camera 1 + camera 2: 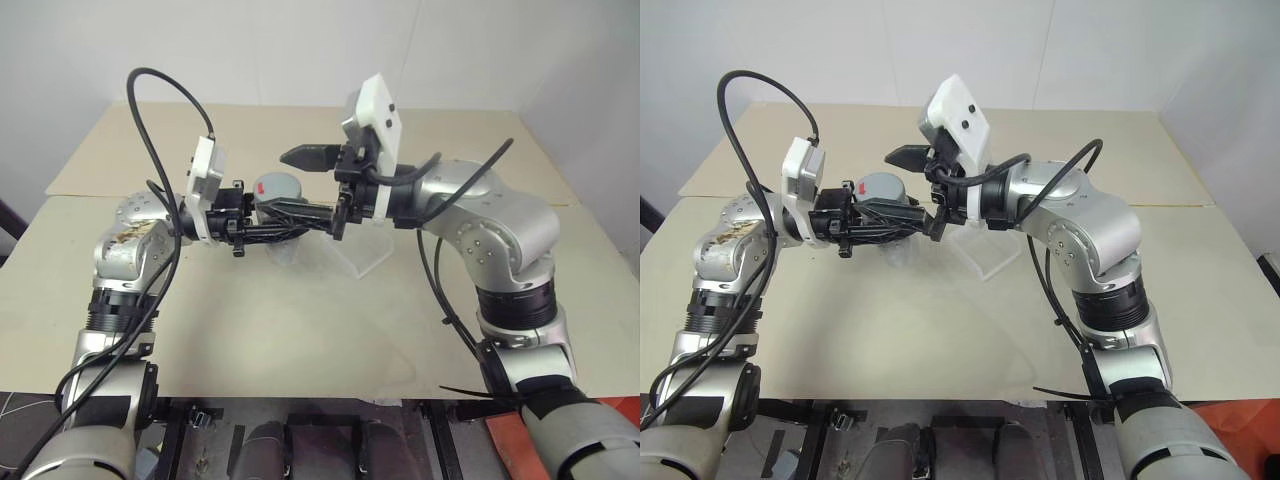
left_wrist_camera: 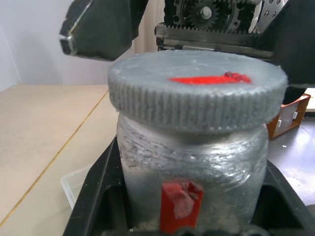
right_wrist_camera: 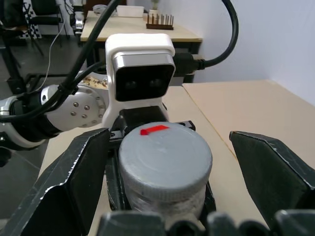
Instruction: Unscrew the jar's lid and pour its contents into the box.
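A pale beige table (image 1: 300, 330) fills the foreground, set against a white wall; a seam runs across it toward twelve o'clock, where a second sheet of the same colour continues. In the right wrist view, another table with a small wooden rack stands far behind.

The two arms meet above the table's middle. The left gripper (image 1: 300, 212) points toward three o'clock and is clamped on the jar (image 2: 192, 172), its black fingers pressed against both sides of the silvery-grey body. The jar stands upright in that grip, lifted off the surface. A red label strip marks its wall, torn at the edge.

The lid (image 2: 197, 91) is still seated on the jar, grey with a ribbed edge and a red mark on top. With the cap on and the sides clouded, the contents cannot be made out.

The right gripper (image 3: 167, 182) points toward nine o'clock, its claw spread wide: one finger on each side of the lid, both clear of it.

The box (image 1: 362, 250), clear plastic, lies on the table just behind and below the grippers, at about three o'clock from the jar. The arms cover part of it, and whether it holds anything cannot be told.
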Controlling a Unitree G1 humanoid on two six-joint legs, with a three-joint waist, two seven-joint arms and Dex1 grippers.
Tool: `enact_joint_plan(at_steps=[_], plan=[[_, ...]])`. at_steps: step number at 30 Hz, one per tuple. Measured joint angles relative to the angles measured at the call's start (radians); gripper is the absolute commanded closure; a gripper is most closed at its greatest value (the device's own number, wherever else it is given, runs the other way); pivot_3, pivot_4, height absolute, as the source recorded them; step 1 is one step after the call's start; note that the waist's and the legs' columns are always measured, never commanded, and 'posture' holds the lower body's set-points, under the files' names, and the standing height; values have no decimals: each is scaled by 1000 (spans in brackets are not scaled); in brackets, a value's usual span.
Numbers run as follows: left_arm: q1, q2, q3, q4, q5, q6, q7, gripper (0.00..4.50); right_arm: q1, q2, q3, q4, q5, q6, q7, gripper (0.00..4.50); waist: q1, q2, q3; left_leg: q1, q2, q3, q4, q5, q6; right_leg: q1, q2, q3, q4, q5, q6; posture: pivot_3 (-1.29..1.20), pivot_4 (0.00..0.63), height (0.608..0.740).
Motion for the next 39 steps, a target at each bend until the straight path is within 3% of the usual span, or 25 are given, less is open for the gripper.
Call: enact_joint_plan(at_steps=[2, 5, 9, 17, 25, 31, 36, 39], plan=[[0, 0, 0, -3, 0, 0, 0, 2508, 0, 0, 2, 0, 5, 5, 8, 36, 0, 0, 0, 0, 0, 0, 0, 0, 0, 0, 0, 0, 0, 0, 0, 0, 150, 740], [0, 0, 0, -8, 0, 0, 0, 2508, 0, 0, 3, 0, 7, 11, 12, 569, 0, 0, 0, 0, 0, 0, 0, 0, 0, 0, 0, 0, 0, 0, 0, 0, 150, 740], [0, 1, 1, -14, 0, 0, -1, 2508, -1, 0, 4, 0, 6, 16, 13, 1762, 0, 0, 0, 0, 0, 0, 0, 0, 0, 0, 0, 0, 0, 0, 0, 0, 150, 740], [0, 3, 7, -17, -1, -1, 1, 2508, -21, 17, -21, 26, 43, 59, 1, 1762, 0, 0, 0, 0, 0, 0, 0, 0, 0, 0, 0, 0, 0, 0, 0, 0, 150, 740], [34, 7, 11, -21, 0, -2, 16, 2508, -123, -9, -215, 82, 159, 132, -83, 1762, 3, 0, 0, 0, 0, 0, 0, 0, 0, 1, -1, -1, -1, 0, 0, 0, 150, 740], [38, 1, 41, -29, 1, -3, 101, 2508, 117, -157, -153, 100, -105, -82, -145, 1762, 5, 0, 0, 0, -1, 0, 0, 0, 0, 1, -1, 0, -1, 0, 0, 0, 150, 740], [49, -4, 55, -41, 2, -3, 169, 2508, 305, -202, -161, 127, -200, -147, -183, 1762, 1, 0, 0, -1, 0, 1, -1, 0, 0, 0, -1, 1, -1, 0, 0, 0, 150, 740], [60, -6, 72, -54, 14, -3, 236, 2508, 526, -224, -172, 108, -263, -189, -221, 1762, 0, -1, -1, 2, 1, 0, -1, 0, 0, 3, 1, 1, -4, 0, 0, 0, 150, 740]])
